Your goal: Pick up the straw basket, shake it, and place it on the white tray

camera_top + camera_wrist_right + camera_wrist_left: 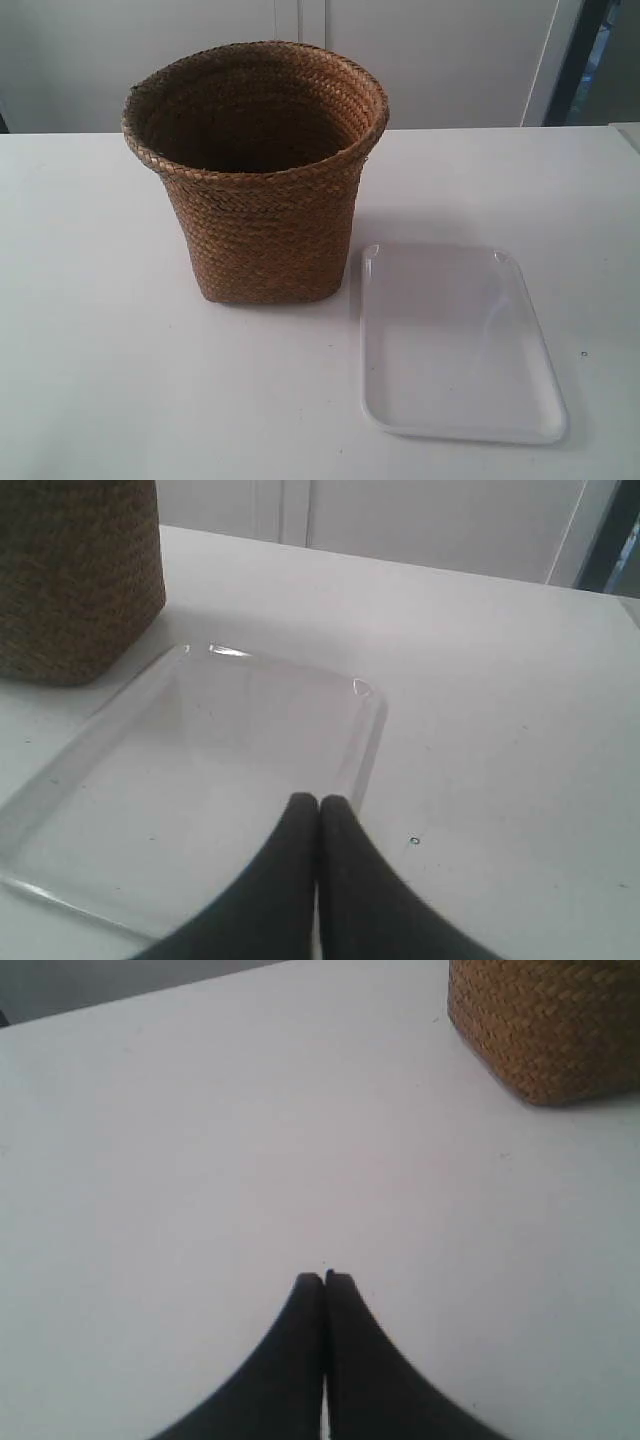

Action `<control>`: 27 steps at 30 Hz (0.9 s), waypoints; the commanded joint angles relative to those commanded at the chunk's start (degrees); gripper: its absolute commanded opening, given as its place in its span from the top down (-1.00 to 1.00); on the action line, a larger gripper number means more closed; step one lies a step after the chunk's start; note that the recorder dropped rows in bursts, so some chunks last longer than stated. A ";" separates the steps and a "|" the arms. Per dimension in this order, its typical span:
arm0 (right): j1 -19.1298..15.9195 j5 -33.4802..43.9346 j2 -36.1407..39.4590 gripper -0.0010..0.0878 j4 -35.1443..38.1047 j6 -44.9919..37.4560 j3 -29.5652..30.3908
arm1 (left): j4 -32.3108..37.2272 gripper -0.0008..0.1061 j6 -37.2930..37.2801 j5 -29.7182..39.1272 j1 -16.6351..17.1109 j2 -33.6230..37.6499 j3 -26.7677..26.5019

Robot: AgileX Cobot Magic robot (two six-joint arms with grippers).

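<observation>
The straw basket [258, 180] stands upright on the white table, brown and woven, with a flared braided rim. The white tray [455, 345] lies flat beside its base, toward the exterior view's right and nearer the front. No arm shows in the exterior view. My left gripper [324, 1278] is shut and holds nothing, over bare table, with the basket's base [550, 1025] well away from it. My right gripper [319, 800] is also shut with nothing in it and hangs over the tray [200, 780] near one long rim, the basket [75, 575] standing beyond the tray's far corner.
The white table [90, 380] stretches around both objects. A pale wall with cabinet panels [440, 60] runs behind the table's back edge. A small dark speck [414, 840] marks the tabletop just outside the tray.
</observation>
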 joint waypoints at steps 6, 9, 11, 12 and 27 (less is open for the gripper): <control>0.00 -7.90 0.00 0.98 0.49 0.92 0.00 | 0.00 0.99 0.39 -1.05 2.48 0.00 0.00; 0.00 -19.79 0.00 0.98 0.50 5.67 0.00 | 0.00 0.99 0.39 -3.02 2.48 0.00 0.00; 0.00 -24.17 0.00 0.98 0.50 5.67 0.00 | 0.00 0.99 0.39 -4.44 2.48 0.00 0.00; 0.00 -24.81 0.00 0.98 0.50 5.67 0.00 | 0.00 0.99 0.39 -5.29 2.48 0.00 0.00; 0.00 -35.18 0.00 0.98 1.92 26.69 0.00 | -11.86 0.99 -21.29 -26.88 2.48 0.00 0.00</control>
